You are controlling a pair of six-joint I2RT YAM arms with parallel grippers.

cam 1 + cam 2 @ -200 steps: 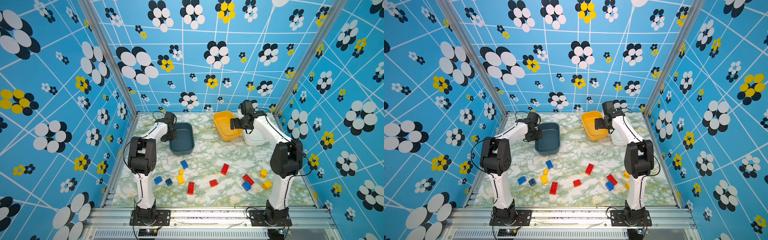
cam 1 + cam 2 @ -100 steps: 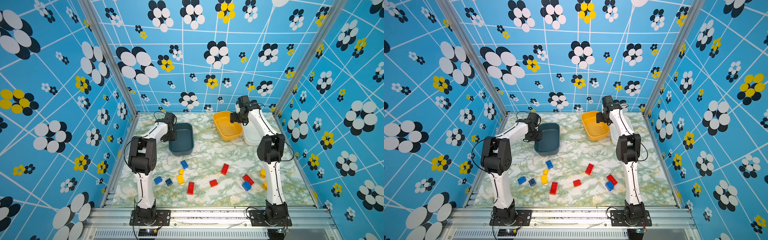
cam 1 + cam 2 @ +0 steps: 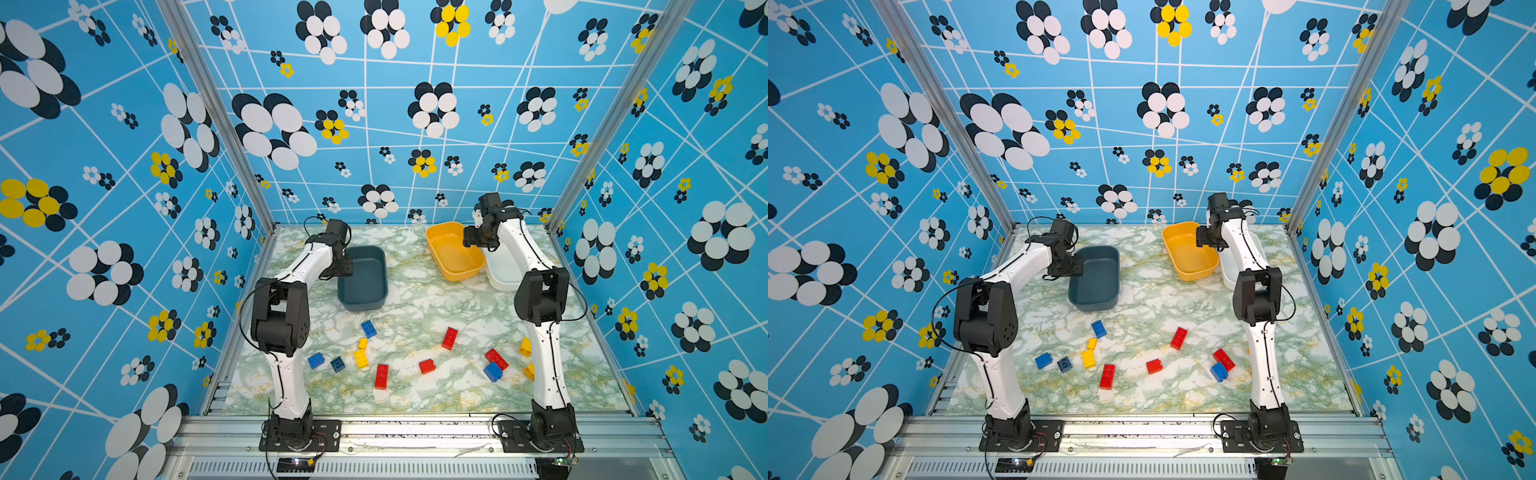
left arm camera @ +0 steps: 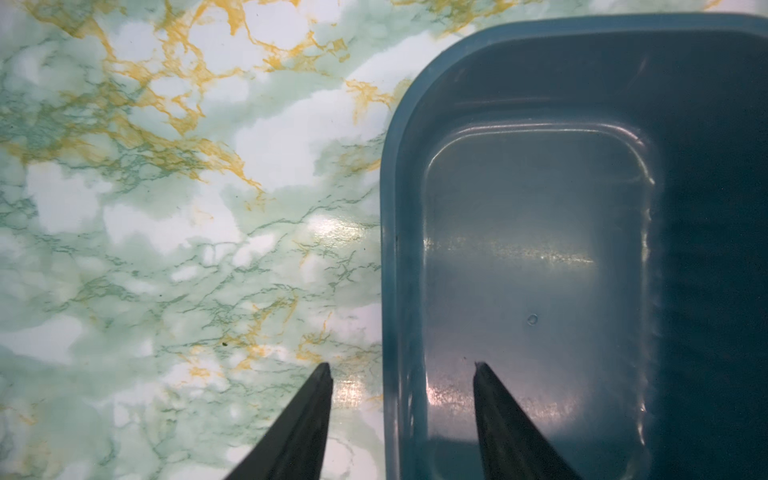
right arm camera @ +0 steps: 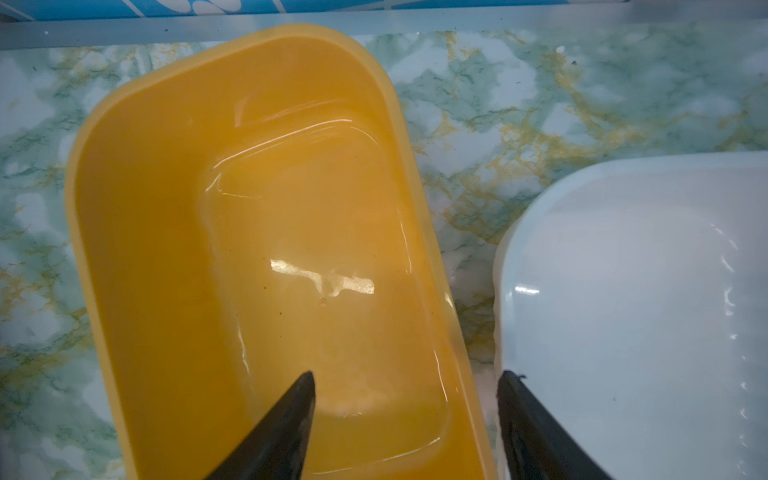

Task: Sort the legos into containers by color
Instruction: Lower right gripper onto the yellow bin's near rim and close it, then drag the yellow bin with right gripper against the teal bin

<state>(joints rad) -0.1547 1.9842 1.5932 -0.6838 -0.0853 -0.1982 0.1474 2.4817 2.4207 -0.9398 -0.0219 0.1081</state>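
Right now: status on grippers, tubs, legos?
Left gripper open astride teal tub wall. Right gripper open astride yellow tub wall. Legos loose on table. White tub crowds outer finger.

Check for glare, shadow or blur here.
Left wrist view: glare streak on the teal tub floor, far side in shadow. Right wrist view: highlight in the yellow tub; white tub nearly washed out. Both top views: sharp, evenly lit.

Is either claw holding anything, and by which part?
Nothing held. The left claw straddles a wall of the teal tub, the right claw one of the yellow tub; both open.
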